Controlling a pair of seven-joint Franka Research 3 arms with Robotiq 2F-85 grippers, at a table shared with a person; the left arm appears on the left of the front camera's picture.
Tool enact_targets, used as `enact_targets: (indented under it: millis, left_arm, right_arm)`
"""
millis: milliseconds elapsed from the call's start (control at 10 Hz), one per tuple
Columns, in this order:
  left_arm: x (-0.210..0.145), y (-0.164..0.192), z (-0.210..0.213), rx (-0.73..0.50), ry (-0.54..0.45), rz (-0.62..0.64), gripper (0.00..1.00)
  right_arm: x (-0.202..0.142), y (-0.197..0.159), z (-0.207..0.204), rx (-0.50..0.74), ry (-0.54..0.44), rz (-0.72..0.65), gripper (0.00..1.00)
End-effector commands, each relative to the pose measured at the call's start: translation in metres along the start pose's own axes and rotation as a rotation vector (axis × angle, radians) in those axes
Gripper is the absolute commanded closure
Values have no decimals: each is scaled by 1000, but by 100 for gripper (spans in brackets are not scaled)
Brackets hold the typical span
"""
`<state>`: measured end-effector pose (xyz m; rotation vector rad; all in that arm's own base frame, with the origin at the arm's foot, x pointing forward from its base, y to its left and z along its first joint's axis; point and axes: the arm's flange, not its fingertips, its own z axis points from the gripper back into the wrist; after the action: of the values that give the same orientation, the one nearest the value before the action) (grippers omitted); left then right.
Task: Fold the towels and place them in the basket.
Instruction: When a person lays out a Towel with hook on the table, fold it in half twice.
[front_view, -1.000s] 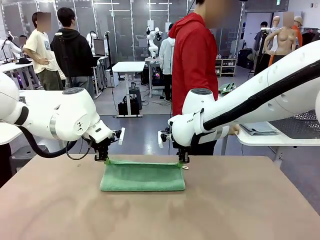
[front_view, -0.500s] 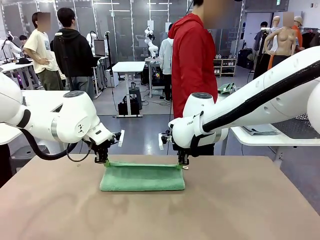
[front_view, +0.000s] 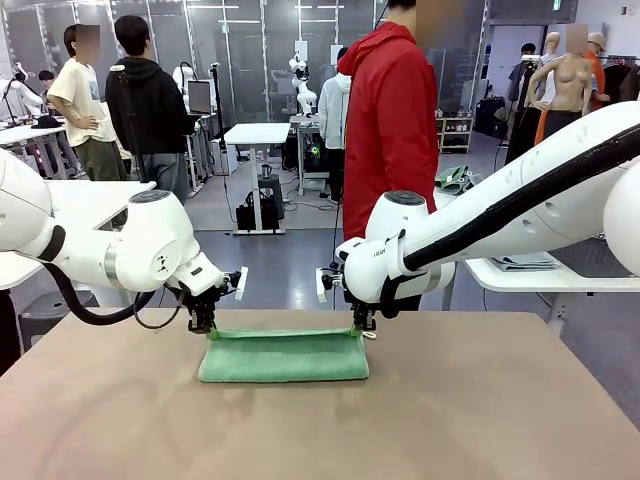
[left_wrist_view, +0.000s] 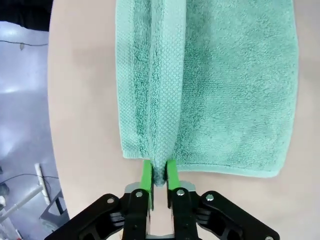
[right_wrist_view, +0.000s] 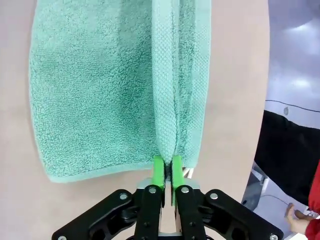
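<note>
The mint green towel (front_view: 283, 358) lay folded in the lower middle of the front view, on the brown table (front_view: 480, 420), with its far edge held up at both corners. Compared with a second before, that edge had sunk closer to the layers beneath, and both arms had eased down with it. The right gripper (front_view: 361, 327) stayed pinched on the towel's right corner, tight on the doubled hem. The left gripper (front_view: 203, 326) sat at the left corner. In its wrist view the pads (left_wrist_view: 146, 172) stood slightly wider around the hem, and whether they still gripped could not be told. The person in red (front_view: 390, 110) stood behind the table as before
</note>
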<state>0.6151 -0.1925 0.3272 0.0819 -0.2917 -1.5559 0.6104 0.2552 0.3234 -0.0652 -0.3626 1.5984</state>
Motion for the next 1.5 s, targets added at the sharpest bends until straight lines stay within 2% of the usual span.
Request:
enact_targets:
  millis: [0,100,200,300,400,500,600,700,800,900,1200,1400]
  left_arm:
    - [0,7,1,40,5,-41,63]
    - [-1,6,2,58,12,-48,69]
    - [-2,3,3,75,16,-47,44]
    - [-3,2,7,90,14,-50,50]
    - [-1,-2,18,78,-9,-49,24]
    - [4,-7,37,20,-50,-10,30]
    - [8,-13,65,-42,-66,52,5]
    - [11,-19,95,-87,-66,80,11]
    - [12,-26,120,-141,-65,116,0]
    - [10,-34,139,-169,-47,131,0]
    - [3,-47,163,-175,-55,115,0]
    - [-10,-51,169,-170,-158,100,0]
  right_arm:
    - [-4,0,1,-42,-24,41,75]
    - [-4,0,2,-53,-29,48,55]
    - [-4,2,3,-65,-33,58,71]
    - [-3,2,4,-66,-32,50,35]
    - [0,4,8,-52,-35,32,51]
    - [6,8,22,-32,-51,-1,15]
    - [14,13,44,5,-61,-55,32]
    - [23,19,69,34,-54,-91,0]
    - [30,26,92,45,-33,-104,12]
    - [38,34,114,52,2,-126,0]
    - [46,52,154,65,37,-204,0]
    - [44,67,170,100,82,-309,0]
